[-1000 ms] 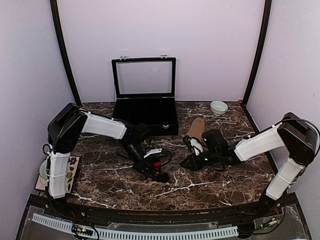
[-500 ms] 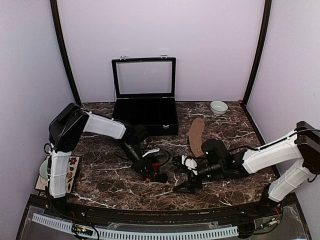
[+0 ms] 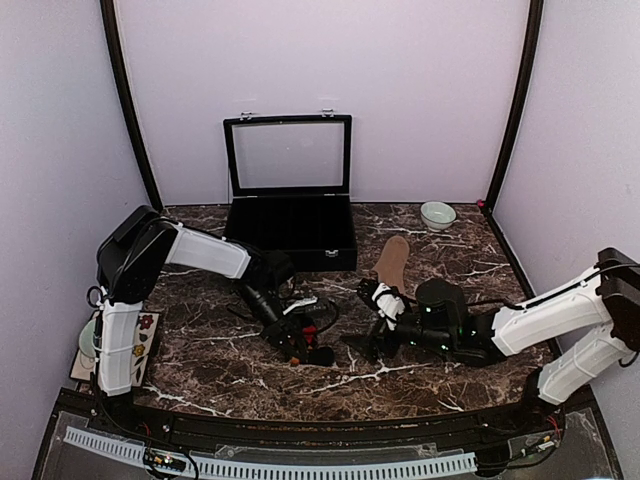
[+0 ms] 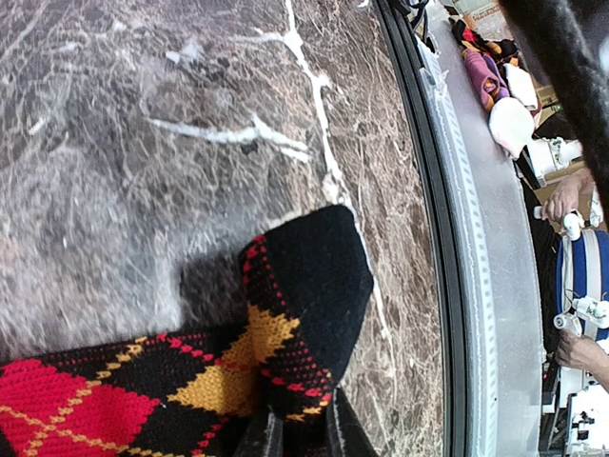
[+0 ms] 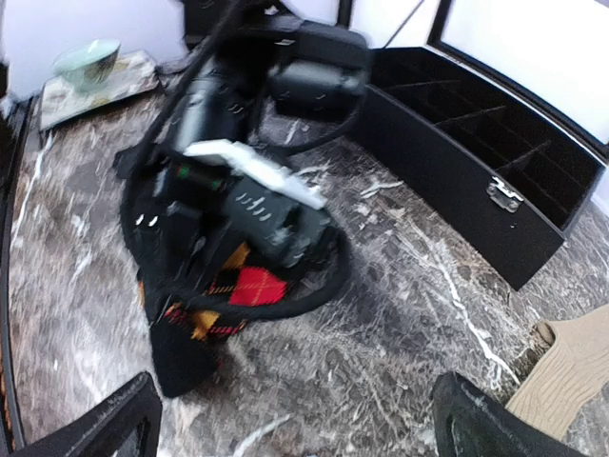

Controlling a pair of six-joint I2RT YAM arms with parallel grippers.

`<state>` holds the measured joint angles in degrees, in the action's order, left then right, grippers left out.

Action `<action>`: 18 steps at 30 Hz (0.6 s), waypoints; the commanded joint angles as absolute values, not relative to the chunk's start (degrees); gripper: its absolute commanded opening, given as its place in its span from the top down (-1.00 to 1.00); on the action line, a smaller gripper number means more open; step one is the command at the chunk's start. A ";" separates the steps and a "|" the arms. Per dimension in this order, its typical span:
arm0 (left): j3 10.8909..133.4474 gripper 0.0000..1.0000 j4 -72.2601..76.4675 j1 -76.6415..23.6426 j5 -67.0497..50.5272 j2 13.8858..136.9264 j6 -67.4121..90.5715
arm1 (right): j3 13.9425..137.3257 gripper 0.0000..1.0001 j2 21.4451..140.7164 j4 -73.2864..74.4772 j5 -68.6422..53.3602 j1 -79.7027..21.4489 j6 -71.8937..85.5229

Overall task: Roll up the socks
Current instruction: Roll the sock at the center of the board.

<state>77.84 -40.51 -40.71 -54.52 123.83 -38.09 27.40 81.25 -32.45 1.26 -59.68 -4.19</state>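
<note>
The black argyle sock with red and yellow diamonds lies bunched on the marble, its black toe pointing right, toward the right gripper. My left gripper is shut on a fold of it; from above, the left gripper presses low at the sock. The right gripper is open wide, its dark fingertips at the bottom corners, facing the argyle sock a short way off. Seen from above, the right gripper hovers right of the sock. The tan sock lies flat behind it, right of the table's centre.
An open black case with a glass lid stands at the back centre, its compartments visible. A pale green bowl sits at the back right. Another bowl on a patterned mat is off the left edge.
My right gripper has opened wide and left the tan sock's near end, swinging forward and then back toward the argyle sock. The left gripper keeps its grip in place.
</note>
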 commanded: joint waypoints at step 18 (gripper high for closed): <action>72.45 0.77 -39.39 -40.41 -42.93 121.78 -35.82 | 31.23 -0.50 94.13 -40.12 -23.46 -59.83 -12.74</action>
<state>74.78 -37.34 -40.71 -52.31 121.12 -36.12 27.88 89.45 -39.81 -13.87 -59.59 -7.90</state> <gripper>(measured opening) 0.139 0.776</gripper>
